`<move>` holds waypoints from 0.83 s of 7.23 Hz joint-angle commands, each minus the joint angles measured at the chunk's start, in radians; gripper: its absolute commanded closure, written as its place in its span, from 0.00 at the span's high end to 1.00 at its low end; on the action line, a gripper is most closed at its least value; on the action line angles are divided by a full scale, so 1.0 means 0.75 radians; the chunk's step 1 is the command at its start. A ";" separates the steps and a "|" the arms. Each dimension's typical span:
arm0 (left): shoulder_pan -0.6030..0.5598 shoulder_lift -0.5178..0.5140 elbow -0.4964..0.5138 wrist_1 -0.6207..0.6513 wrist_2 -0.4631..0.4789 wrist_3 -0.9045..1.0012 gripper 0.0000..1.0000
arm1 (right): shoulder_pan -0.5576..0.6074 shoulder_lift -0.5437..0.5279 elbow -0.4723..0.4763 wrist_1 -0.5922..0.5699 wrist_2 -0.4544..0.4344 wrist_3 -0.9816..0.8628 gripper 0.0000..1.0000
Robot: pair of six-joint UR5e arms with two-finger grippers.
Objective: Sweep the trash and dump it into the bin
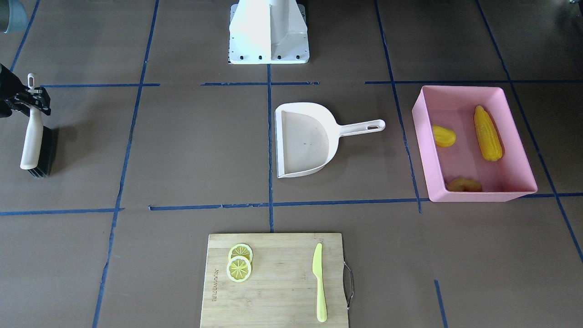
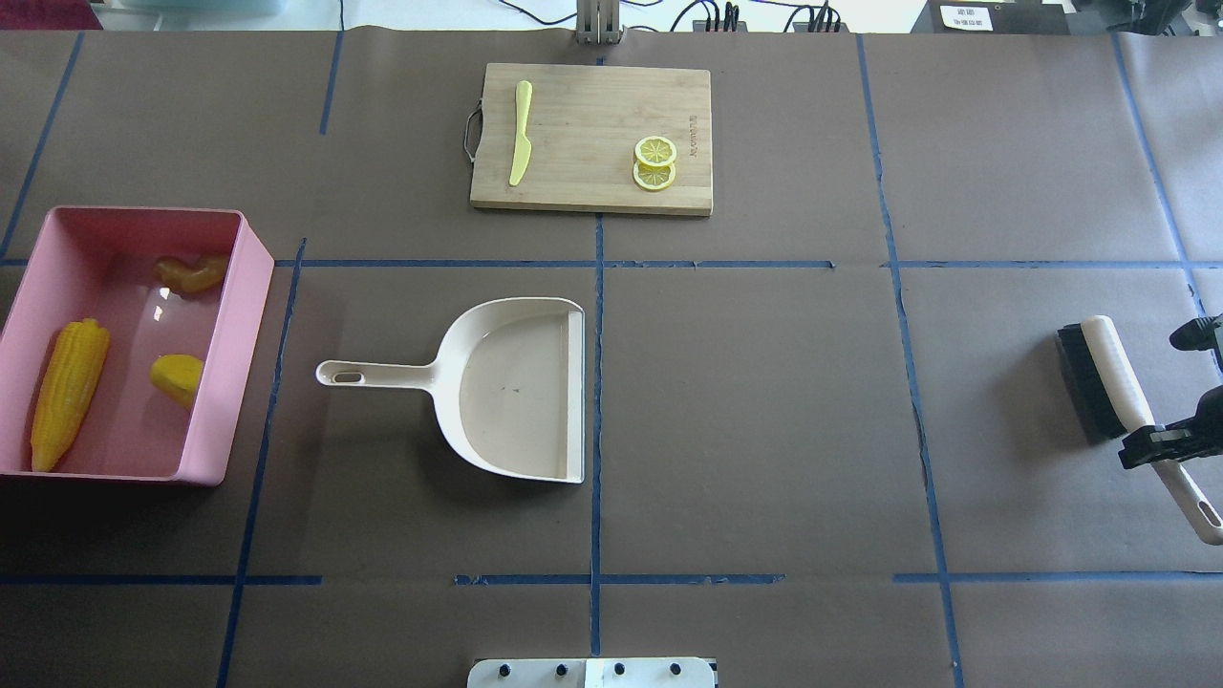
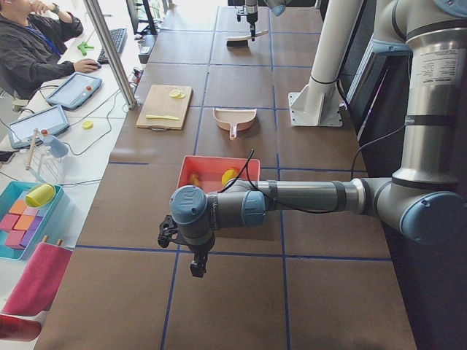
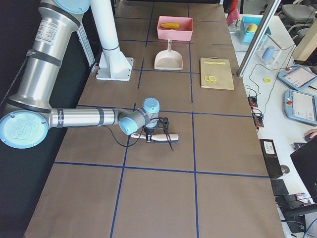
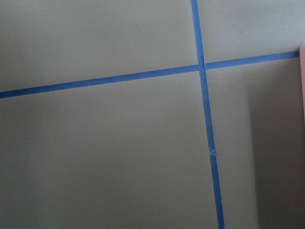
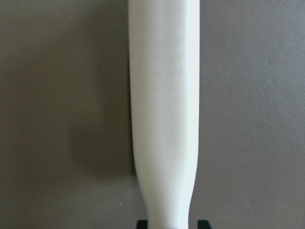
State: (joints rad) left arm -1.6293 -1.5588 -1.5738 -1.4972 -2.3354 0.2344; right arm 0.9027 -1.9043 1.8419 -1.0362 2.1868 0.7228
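The right gripper (image 2: 1158, 444) stands across the white handle (image 6: 164, 109) of a hand brush (image 2: 1113, 368), with one black fingertip (image 6: 142, 224) on each side of it. The wrist view cuts the tips off at its lower edge, so I cannot tell whether the jaws press the handle or only stand close beside it. The brush has a smooth, rounded plastic back and a block of short black bristles (image 1: 44, 152), and it lies low over the brown paper-covered table (image 2: 764, 401).

The left gripper (image 3: 197, 268) shows only in the side view from the robot's left. There it is small and dark and points down above the table, so I cannot tell if its jaws are open or closed. Its own camera sees brown paper, crossing blue tape lines (image 5: 208, 119) and a thin strip of the pink bin.

All the trash is inside the bin (image 1: 478, 197), a pink plastic box with tall sloped walls:
- The long ribbed corn cob (image 1: 488, 133) lies along one side.
- The rounded yellow lump (image 1: 444, 135) is near the opposite wall.
- The knobbly ginger root (image 1: 463, 185) is in a corner, partly hidden by the near wall in the front view.

A cream-white dustpan (image 1: 305, 141) lies flat between the bin and the brush, with its handle toward the bin. Farther from the robot, a wooden cutting board (image 1: 278, 291) carries two overlapping lemon slices (image 1: 239, 264) and a pale green knife (image 1: 319, 282).
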 commanded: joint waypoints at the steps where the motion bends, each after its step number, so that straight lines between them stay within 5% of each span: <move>1: 0.000 -0.002 0.002 0.000 0.001 -0.004 1.00 | 0.137 -0.001 0.035 -0.013 0.076 -0.015 1.00; 3: 0.002 -0.002 0.000 0.000 0.001 -0.004 1.00 | 0.303 -0.013 0.017 -0.062 0.150 -0.307 1.00; 6: 0.002 -0.004 0.004 0.000 0.001 -0.002 1.00 | 0.810 0.064 0.037 -0.692 0.142 -1.097 1.00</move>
State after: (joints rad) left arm -1.6276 -1.5613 -1.5724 -1.4972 -2.3351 0.2319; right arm 1.3556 -1.8945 1.8634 -1.3502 2.2969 0.1319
